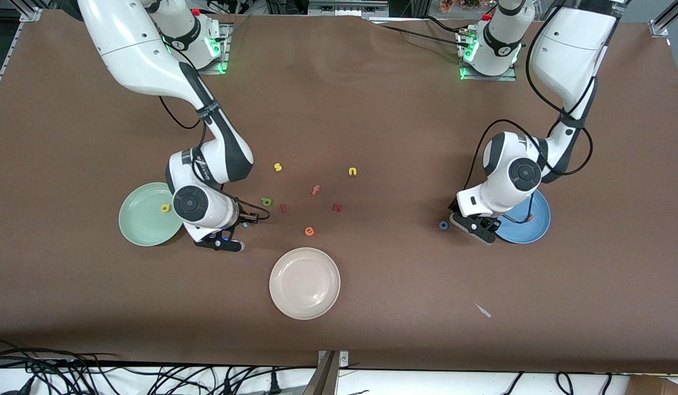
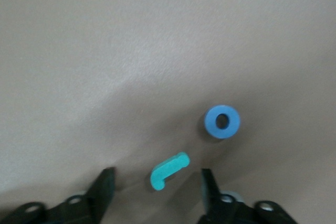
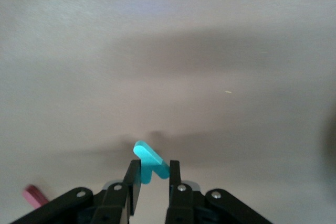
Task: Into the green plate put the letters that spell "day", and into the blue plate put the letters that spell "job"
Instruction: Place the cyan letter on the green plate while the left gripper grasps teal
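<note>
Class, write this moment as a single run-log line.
left gripper: open around teal j, blue o beside | right gripper: shut on teal y | green plate: yellow a

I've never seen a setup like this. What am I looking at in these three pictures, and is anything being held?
Two white robot arms work at a brown table. The wide picture looks down from a high camera facing them; the other two come from a camera on each arm's wrist. The right end effector, beside the green plate, is shut on the teal "y". The left end effector, beside the blue plate, is open around the teal "j" lying on the table, with the blue "o" next to it. The green plate holds a yellow "a"; the blue plate holds a reddish piece. A cream plate sits nearest the front camera. More foam letters lie loose mid-table, including the dark green "d".
</note>
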You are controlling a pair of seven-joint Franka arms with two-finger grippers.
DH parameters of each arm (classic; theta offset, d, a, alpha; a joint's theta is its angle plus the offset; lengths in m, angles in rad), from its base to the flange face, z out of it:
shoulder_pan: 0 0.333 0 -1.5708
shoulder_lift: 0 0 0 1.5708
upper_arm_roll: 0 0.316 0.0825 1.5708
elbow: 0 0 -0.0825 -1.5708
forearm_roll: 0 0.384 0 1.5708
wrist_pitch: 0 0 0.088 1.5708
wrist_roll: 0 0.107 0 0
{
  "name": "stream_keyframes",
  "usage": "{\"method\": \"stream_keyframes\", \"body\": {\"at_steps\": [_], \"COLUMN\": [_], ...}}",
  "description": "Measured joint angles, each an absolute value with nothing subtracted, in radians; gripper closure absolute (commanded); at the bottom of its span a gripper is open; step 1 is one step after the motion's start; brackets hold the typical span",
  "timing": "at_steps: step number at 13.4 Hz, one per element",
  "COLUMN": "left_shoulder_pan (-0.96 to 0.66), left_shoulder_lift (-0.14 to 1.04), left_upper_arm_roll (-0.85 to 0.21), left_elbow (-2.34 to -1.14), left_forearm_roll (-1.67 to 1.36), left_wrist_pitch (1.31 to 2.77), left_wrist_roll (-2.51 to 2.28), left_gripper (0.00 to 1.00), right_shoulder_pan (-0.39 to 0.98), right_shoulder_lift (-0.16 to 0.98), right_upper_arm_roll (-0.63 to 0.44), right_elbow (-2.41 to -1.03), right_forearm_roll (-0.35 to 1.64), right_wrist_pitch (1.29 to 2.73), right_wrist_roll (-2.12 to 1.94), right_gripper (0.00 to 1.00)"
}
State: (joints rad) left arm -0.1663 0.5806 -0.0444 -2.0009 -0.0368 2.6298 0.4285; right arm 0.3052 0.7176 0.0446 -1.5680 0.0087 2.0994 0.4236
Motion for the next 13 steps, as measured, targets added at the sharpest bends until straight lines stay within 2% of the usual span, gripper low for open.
{"method": "stream_keyframes", "body": {"at_steps": [3, 6, 7, 9, 13], "left_shoulder_pan": [-0.168, -0.174, -0.181, -0.191, -0.193], "left_shoulder_lift": [0.581, 0.581, 0.581, 0.582, 0.584], "left_upper_arm_roll": [-0.042, -0.042, -0.042, -0.042, -0.04], "left_elbow": [-2.0, -1.994, -1.991, -1.99, -1.989], "left_forearm_roll": [-0.037, -0.037, -0.037, -0.037, -0.037], "left_wrist_pitch": [2.632, 2.632, 2.632, 2.632, 2.634], "left_wrist_roll": [0.438, 0.438, 0.438, 0.438, 0.438], "left_gripper": [0.35, 0.32, 0.34, 0.45, 0.47], "right_shoulder_pan": [0.302, 0.303, 0.303, 0.302, 0.299], "right_shoulder_lift": [0.667, 0.596, 0.567, 0.507, 0.423], "right_upper_arm_roll": [0.006, -0.024, -0.042, -0.092, -0.195], "right_elbow": [-1.579, -1.652, -1.684, -1.765, -1.931], "right_forearm_roll": [-0.04, -0.093, -0.095, -0.095, -0.095], "right_wrist_pitch": [2.041, 2.038, 2.039, 2.077, 2.229], "right_wrist_roll": [0.323, 0.235, 0.19, 0.084, -0.142], "right_gripper": [0.87, 0.87, 0.87, 0.87, 0.87]}}
